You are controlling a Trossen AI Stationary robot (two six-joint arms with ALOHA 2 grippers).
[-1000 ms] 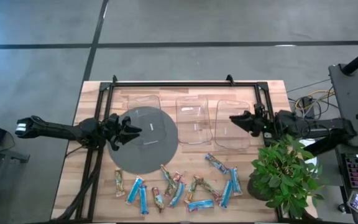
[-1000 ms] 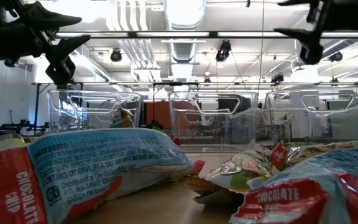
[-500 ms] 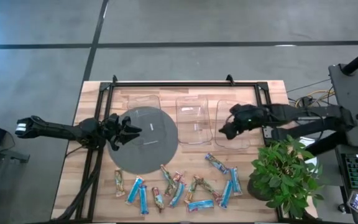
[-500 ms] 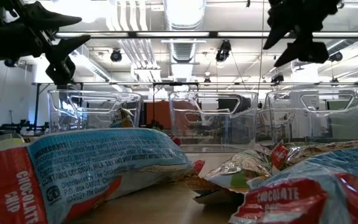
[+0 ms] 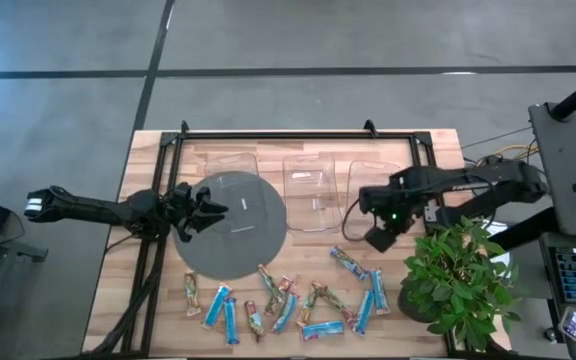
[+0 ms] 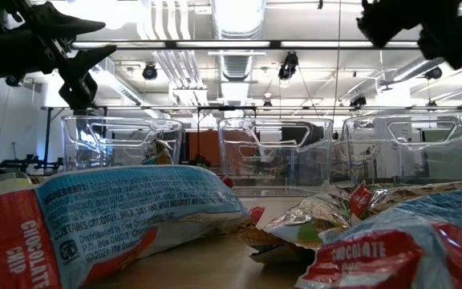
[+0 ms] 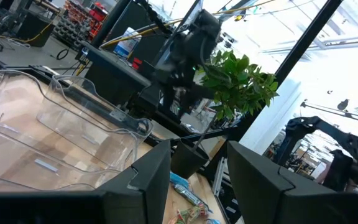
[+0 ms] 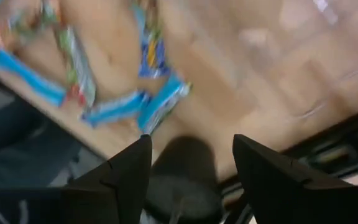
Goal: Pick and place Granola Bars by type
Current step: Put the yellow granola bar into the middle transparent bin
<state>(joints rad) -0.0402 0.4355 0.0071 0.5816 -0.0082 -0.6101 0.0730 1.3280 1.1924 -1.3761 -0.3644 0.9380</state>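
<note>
Several granola bars lie flat along the table's near edge, bright blue ones [image 5: 218, 305] mixed with multicoloured ones [image 5: 268, 285]. In the low view a blue bar [image 6: 127, 205] fills the foreground. My right gripper [image 5: 376, 238] hangs open above the right end of the row, near a bar [image 5: 348, 262]. Its wrist view looks down on blurred blue bars [image 8: 160, 106] past the open fingers [image 8: 191, 155]. My left gripper [image 5: 216, 210] waits open over the grey round disc [image 5: 233, 235], high at the low view's upper left [image 6: 62, 48]. Neither gripper holds anything.
Three clear plastic bins [image 5: 230, 175] [image 5: 308, 190] [image 5: 378, 195] stand side by side on the far half, seen level in the low view [image 6: 275, 152]. A potted plant [image 5: 458, 280] stands at the table's near right corner, close to my right arm. A black frame [image 5: 298, 133] rims the table.
My right gripper has swung from above the right-hand bin's right side, across the bin, toward the table's near edge. It has also tipped over to point downward, ending above the right end of the row of bars. My left arm has kept still.
</note>
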